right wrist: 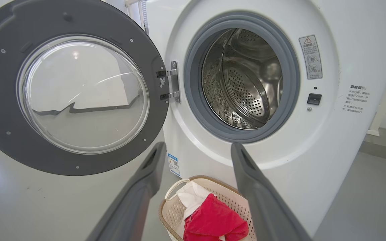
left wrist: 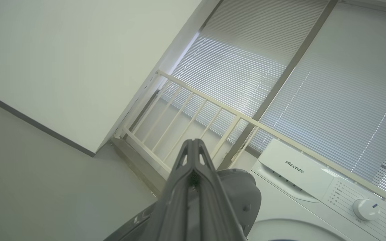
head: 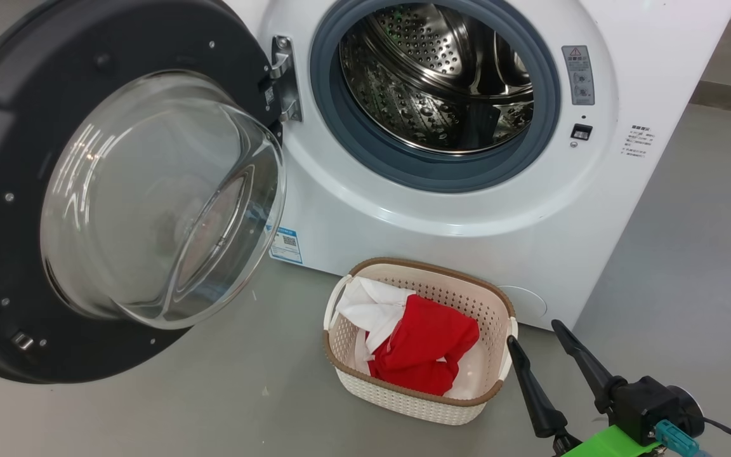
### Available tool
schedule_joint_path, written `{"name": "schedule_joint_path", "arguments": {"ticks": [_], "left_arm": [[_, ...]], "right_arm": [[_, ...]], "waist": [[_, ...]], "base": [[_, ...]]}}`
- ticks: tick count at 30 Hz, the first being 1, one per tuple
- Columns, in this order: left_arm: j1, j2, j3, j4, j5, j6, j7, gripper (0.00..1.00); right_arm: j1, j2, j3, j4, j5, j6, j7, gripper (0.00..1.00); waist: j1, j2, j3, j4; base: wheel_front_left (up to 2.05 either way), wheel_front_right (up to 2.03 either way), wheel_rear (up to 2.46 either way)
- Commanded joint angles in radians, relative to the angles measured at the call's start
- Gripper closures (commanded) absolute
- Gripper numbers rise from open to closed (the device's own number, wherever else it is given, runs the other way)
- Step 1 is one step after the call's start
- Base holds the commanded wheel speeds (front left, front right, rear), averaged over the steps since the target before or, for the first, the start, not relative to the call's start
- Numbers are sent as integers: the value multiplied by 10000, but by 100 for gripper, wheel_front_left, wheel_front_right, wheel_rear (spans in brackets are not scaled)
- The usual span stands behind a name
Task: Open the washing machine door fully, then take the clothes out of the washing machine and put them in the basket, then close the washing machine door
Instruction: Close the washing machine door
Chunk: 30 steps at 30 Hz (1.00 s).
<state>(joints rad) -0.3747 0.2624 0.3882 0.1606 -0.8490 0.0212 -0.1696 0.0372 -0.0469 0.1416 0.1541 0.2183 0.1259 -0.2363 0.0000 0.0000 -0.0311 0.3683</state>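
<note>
Right gripper (head: 533,333): lower right of the head view, fingers spread wide with nothing between them, tips up and close to the basket's right end
Left gripper (left wrist: 193,144): bottom centre of its wrist view, fingers pressed together, pinching nothing; it points up at a railing (left wrist: 213,112) and blinds (left wrist: 330,83)
Door (head: 150,197): wide open at the left of the head view, hanging from a hinge (head: 284,76) on the washer's left side, glass bowl bulging toward the camera
Washer (head: 403,222): upper centre and right of the head view, its opening uncovered; its control panel with a dial (left wrist: 365,209) shows at the lower right of the left wrist view
Drum (head: 435,82): bare steel as far as can be seen, no fabric visible
Basket (head: 403,406): lower centre, on the floor (head: 213,393) just in front of the washer
Clothes (head: 426,346): in the basket, red fabric bunched on top with white parts at the left side
</note>
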Motion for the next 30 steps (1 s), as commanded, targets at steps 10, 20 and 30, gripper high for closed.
{"name": "schedule_joint_path", "arguments": {"ticks": [10,20,30], "left_arm": [[-2704,1578,842,3253,-1538,764,2040,100],[-3906,2186,423,5671,-2088,1183,4236,100],[-4233,2496,-123,7254,-1910,796,4919,100]], "right_arm": [[-228,-33,185,-391,-104,48,118,0],[-141,-33,320,-415,-85,48,178,0],[-104,-33,426,-421,-92,48,262,0]], "waist": [[0,0,-90,-102],[0,0,-208,-148],[0,0,-292,-540]], "base": [[0,0,0],[0,0,0],[0,0,0]]}}
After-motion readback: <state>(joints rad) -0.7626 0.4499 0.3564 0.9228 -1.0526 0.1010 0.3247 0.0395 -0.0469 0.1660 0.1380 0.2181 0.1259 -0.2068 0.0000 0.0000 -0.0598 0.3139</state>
